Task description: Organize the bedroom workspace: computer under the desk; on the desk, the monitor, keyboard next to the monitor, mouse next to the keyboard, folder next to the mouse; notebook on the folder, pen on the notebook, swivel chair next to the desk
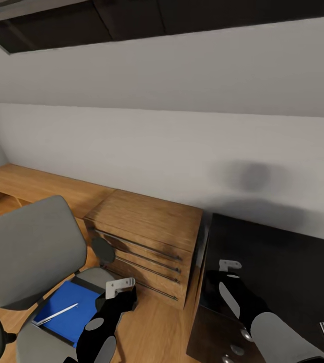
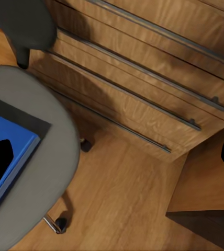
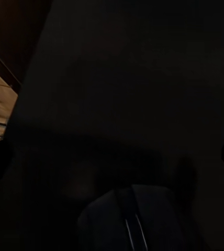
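On the swivel chair [image 1: 25,252] seat lies the folder [image 1: 73,312], pen [image 1: 56,314] on top; my left gripper [image 1: 120,288] hovers just beside it, spread wide. Right gripper [image 1: 230,265] over the black surface [image 1: 283,262]: cannot tell.

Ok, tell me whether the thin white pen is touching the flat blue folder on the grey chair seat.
Touching. In the head view the thin white pen lies flat across the bright blue folder on the grey padded chair seat, with no gap.

No readable text, labels or numbers anywhere
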